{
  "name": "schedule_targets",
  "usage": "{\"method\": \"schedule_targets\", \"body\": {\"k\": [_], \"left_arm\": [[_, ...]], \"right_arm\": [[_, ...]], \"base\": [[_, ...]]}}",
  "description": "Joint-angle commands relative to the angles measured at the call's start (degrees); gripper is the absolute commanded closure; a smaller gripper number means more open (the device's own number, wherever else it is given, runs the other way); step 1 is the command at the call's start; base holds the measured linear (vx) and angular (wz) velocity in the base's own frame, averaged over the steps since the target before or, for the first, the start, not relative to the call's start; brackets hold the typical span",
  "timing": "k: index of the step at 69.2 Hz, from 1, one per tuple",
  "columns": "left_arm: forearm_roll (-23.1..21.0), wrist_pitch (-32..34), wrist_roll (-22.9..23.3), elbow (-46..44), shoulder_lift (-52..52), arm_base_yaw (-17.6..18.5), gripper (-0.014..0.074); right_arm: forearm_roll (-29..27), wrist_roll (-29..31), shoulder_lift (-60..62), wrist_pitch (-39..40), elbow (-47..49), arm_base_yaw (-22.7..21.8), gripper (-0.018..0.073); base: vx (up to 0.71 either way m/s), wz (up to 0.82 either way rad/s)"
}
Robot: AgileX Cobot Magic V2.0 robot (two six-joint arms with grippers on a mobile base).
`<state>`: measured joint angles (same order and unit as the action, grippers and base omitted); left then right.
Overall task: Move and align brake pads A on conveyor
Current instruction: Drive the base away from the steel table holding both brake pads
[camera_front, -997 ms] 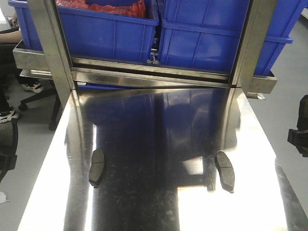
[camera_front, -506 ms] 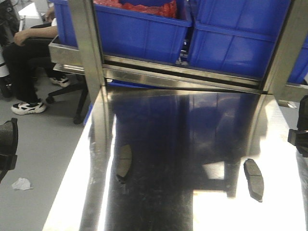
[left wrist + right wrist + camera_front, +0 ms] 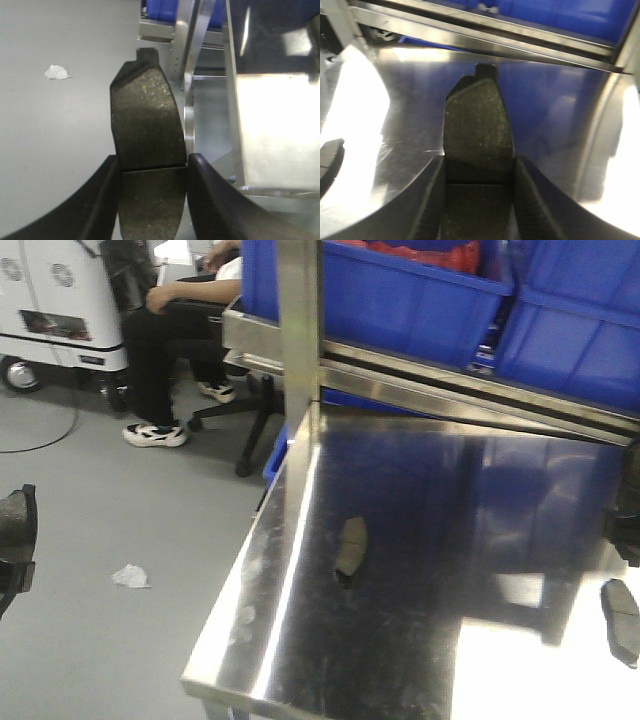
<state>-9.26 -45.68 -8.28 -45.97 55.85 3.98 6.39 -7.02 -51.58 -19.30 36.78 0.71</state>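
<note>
The view has swung left within 1 second: the table (image 3: 300, 640) and its 2 loose pads (image 3: 350, 545) now sit further right, with floor filling the left. The left gripper (image 3: 152, 165) pinches 1 pad (image 3: 144, 115) by its side edges at the groove. The right gripper (image 3: 479, 170) pinches a 2nd pad (image 3: 479, 117) likewise. No conveyor shows. The pads look stiff, dense and gritty-faced, so mid-length edge grips should hold level.

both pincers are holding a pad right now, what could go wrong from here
1. The left pincer holds its brake pad over bare floor; a slip would likely drop it there.
2. A loose pad and a second pad lie on the shiny steel tabletop; a swinging arm might knock them.
3. A seated person is nearby.
</note>
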Motion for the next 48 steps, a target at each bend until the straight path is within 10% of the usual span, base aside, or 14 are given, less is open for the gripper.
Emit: {"method": "schedule_targets", "body": {"k": [1,48], "left_arm": [[-0.67,4.07,0.04,-1.55,-0.77,0.23,0.0433],[-0.67,4.07,0.04,-1.55,-0.77,0.23,0.0433]], "right_arm": [[0.45,0.45,0.87,5.11,1.71,-0.11,0.0447],[0.45,0.45,0.87,4.92,1.71,-0.11,0.0447]], "base": [[-0.10,0.37],[-0.06,0.45]]}}
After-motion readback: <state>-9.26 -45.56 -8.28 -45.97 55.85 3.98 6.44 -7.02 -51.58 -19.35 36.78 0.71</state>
